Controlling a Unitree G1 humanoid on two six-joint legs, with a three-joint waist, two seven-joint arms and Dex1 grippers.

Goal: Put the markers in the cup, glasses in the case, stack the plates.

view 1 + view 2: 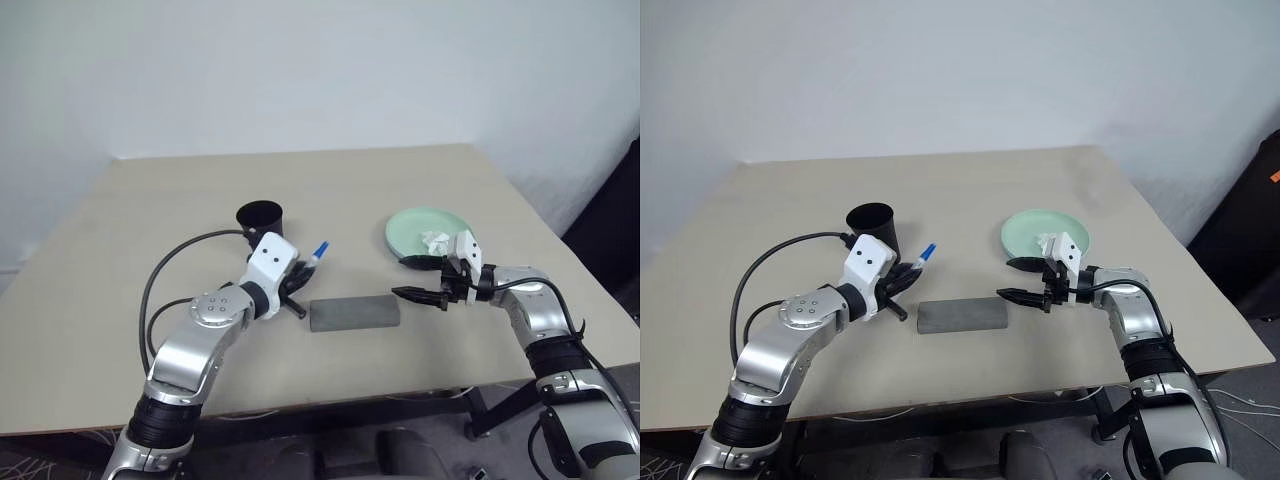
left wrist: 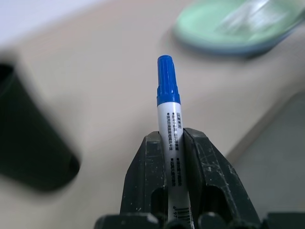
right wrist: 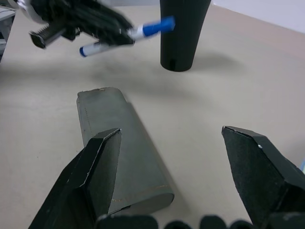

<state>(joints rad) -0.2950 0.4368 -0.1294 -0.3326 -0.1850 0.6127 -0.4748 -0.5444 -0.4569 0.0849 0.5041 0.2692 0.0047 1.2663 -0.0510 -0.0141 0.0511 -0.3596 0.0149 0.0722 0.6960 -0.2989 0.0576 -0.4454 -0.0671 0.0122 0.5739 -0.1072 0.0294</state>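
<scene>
Blue-capped marker (image 2: 170,138) — between fingers (image 2: 145,181)

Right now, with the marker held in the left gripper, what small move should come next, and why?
Probably carry the left gripper up and toward the cup, then tip the marker cap-up over its rim. The fingers are shut on the marker, it is off the table, and the cup stands upright and open just behind.

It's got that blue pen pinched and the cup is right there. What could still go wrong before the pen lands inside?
1. The left gripper pinches the marker low on its body, so much of it sticks out past the fingers; it might swivel or slip on the way.
2. The cup is a narrow, upright target; a marker tip catching its rim could tip it over.
3. The case lies just beside the left gripper, and a low swing could nudge it.
</scene>
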